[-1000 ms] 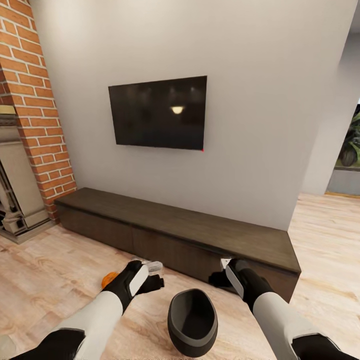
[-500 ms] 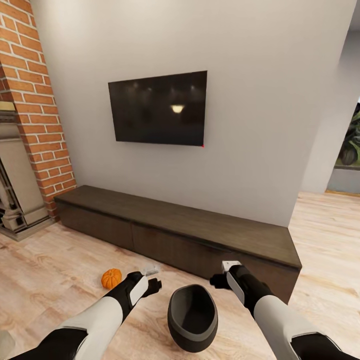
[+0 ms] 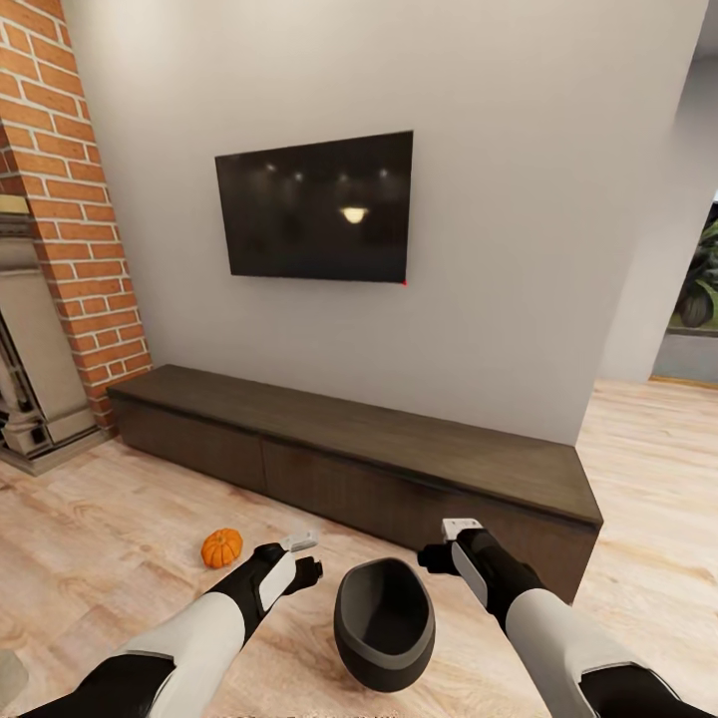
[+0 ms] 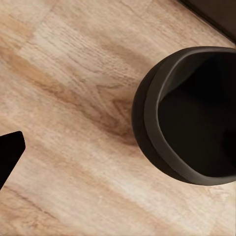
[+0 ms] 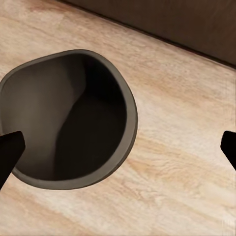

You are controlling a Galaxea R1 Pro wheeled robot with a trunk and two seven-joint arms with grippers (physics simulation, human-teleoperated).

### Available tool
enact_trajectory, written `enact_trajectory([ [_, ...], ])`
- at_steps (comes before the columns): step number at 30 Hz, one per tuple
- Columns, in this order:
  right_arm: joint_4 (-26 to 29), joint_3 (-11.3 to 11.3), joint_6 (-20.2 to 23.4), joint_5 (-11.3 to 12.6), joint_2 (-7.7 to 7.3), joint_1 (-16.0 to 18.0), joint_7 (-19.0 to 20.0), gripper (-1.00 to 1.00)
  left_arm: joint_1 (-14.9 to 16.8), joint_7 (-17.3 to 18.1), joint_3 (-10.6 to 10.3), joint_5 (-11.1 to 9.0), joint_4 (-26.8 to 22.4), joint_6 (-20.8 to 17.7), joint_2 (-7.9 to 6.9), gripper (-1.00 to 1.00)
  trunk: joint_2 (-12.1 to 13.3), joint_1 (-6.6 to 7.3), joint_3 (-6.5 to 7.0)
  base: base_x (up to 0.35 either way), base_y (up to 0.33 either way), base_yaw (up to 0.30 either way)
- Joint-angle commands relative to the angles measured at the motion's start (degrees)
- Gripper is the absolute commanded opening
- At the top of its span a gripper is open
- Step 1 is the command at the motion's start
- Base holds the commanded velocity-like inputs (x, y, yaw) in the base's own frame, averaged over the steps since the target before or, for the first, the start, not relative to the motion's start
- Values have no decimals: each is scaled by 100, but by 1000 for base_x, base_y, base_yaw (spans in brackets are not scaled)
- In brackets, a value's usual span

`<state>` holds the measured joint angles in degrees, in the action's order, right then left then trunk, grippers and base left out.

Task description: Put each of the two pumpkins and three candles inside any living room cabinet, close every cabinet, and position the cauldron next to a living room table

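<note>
Head view: the left gripper hovers low in the frame, left of centre, over the wood floor, and whether its fingers are spread or pressed together cannot be told; the right gripper hangs at lower right of centre in front of the cabinet, and in the right wrist view its two dark fingertips sit at opposite edges of the frame, spread wide and holding nothing. Between the two arms, at bottom centre, the dark cauldron stands upright on the floor, its mouth open and its inside dark. A bright-orange pumpkin rests on the floor at lower left, just beyond the left gripper and apart from it, in front of the cabinet. The long low dark-brown cabinet runs across the middle of the frame against a pale wall, its drawer fronts flush and shut. A black television hangs on the wall above it, upper centre. A red brick column and a stone fireplace fill the left edge
</note>
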<state>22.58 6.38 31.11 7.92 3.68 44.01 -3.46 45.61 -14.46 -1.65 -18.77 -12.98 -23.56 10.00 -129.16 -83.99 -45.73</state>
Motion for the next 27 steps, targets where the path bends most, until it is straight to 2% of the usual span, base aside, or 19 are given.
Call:
enact_trajectory([
  [1, 6, 47, 26, 62, -1, 3, -38, 100, 1, -42, -19, -54, -13, -26, 0, 100, -44, -21, -25, 0, 0, 0],
  [5, 3, 51, 26, 67, 6, 3, -37, 100, 1, -46, -20, -53, -12, -26, 0, 100, -205, -109, -90, 0, 0, -94],
  [16, -2, 58, 33, 53, 21, 3, -33, 100, 1, -48, -20, -54, -12, -17, 0, 100, -646, -351, -251, 0, 0, -208],
  [27, -109, 80, 18, 44, 38, 3, -1, 100, 1, -49, -28, -48, -5, -9, 0, 100, -1087, -593, -446, 0, 0, -20],
])
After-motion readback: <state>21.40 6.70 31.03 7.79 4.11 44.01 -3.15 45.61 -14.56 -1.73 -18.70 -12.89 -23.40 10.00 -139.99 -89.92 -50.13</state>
